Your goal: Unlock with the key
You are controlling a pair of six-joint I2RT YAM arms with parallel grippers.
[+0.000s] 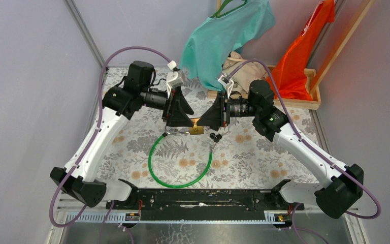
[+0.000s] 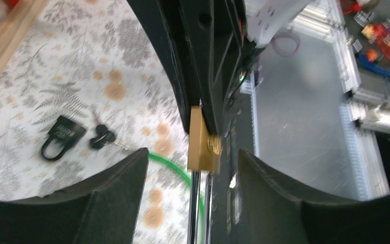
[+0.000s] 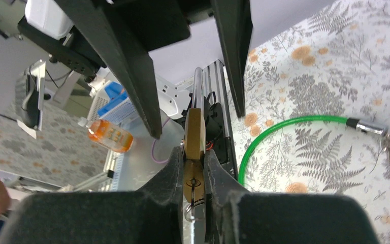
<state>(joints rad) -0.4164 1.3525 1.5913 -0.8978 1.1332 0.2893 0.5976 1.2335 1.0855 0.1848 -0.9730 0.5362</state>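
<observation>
A brass padlock [image 1: 197, 130] hangs in the air between my two grippers at the table's middle. Its silver shackle [image 1: 175, 131] points left. My right gripper [image 3: 193, 152] is shut on the padlock body [image 3: 195, 132], and a key with a ring [image 3: 192, 195] sits in its keyhole between the fingers. My left gripper [image 2: 193, 158] is open, with its fingers [image 2: 124, 183] wide apart on either side of the shackle [image 2: 195, 203] and not touching it. The padlock also shows in the left wrist view [image 2: 202, 140].
A green cable loop [image 1: 155, 168] lies on the flowered cloth below the grippers. A small black padlock [image 2: 61, 137] and black-headed keys [image 2: 102, 136] lie on the cloth. A wooden crate [image 1: 312, 86] with teal and orange cloths stands at the back right.
</observation>
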